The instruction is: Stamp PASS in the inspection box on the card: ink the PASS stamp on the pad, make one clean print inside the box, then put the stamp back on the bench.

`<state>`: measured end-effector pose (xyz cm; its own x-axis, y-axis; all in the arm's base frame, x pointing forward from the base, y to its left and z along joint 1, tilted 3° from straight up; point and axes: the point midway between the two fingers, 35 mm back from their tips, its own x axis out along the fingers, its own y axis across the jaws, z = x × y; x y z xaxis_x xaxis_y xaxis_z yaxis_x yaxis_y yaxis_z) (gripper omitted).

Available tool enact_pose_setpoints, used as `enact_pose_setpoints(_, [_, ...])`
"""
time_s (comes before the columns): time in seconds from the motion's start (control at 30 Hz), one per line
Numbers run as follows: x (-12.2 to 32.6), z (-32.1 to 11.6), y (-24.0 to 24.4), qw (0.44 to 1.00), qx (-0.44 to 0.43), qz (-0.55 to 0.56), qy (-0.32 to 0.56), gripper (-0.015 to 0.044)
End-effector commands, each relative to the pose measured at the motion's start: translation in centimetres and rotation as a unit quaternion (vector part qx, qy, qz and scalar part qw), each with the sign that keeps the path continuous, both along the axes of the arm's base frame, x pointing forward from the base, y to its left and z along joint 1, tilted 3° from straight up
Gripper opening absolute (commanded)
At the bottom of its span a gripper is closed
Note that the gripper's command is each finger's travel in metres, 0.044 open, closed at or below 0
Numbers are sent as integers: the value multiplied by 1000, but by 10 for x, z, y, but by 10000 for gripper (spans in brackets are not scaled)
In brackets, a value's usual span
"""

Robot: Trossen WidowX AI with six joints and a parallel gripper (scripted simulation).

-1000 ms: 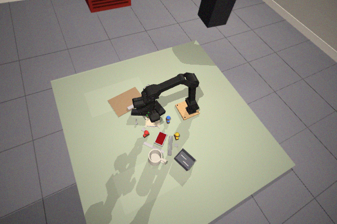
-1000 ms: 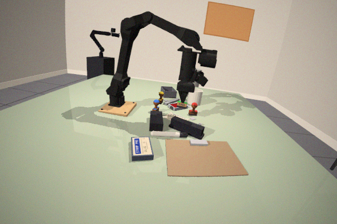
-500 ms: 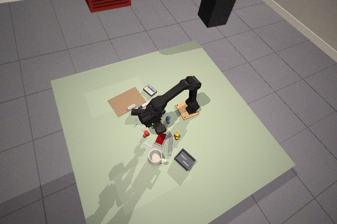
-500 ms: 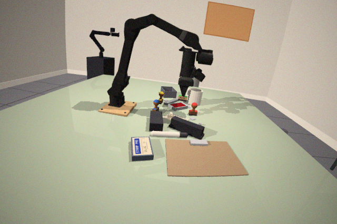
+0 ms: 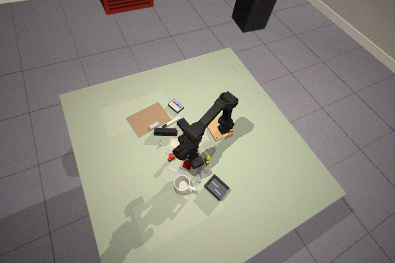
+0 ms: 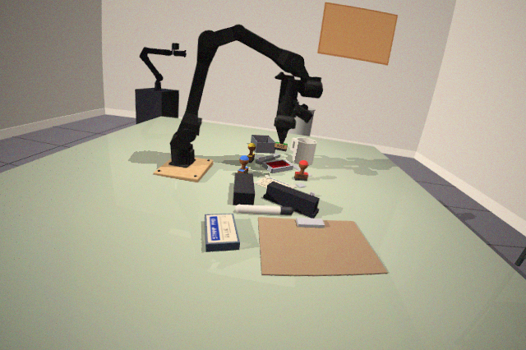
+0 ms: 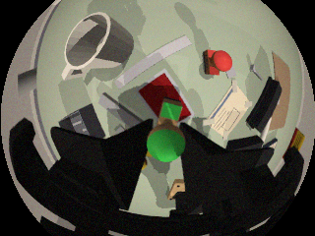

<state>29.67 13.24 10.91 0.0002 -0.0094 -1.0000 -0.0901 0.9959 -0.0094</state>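
- Top view: the black six-joint arm [image 5: 208, 116] is reaching from its wooden base plate [image 5: 220, 132] out across the pale green bench top [image 5: 255, 173], and its black parallel-jaw gripper [image 5: 189, 158] is hanging over the red ink pad in its grey tray [image 5: 186, 165]. A red-knobbed stamp [image 5: 171, 157] is standing to one side of the pad, a yellow-knobbed stamp [image 5: 207, 158] to the other. A white mug [image 5: 182, 185] and a dark grey open tray [image 5: 217, 187] are sitting nearby; a brown clipboard [image 5: 148, 118] is lying well apart.
- Exterior view: the gripper [image 6: 282, 134] is pointing straight down, clamping the green-knobbed PASS stamp [image 6: 280, 145], which is hanging above the bench, right over the ink pad [image 6: 278, 164] and not touching it. A blue-knobbed stamp [image 6: 243, 163] is standing beside a black block [image 6: 243, 188].
- Wrist view: the fingers are pressing the stamp's green knob [image 7: 164, 145] from both sides, with the red pad [image 7: 163, 93] directly beneath. The cream inspection card [image 7: 228, 110] is lying just beside the pad.
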Motion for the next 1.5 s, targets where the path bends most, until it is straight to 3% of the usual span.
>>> enact_pose_setpoints(0.0, [-1,-1,4,1000,2,-3,1,0])
enact_pose_setpoints(1.47, [0,-30,3,1000,3,-2,-1,0])
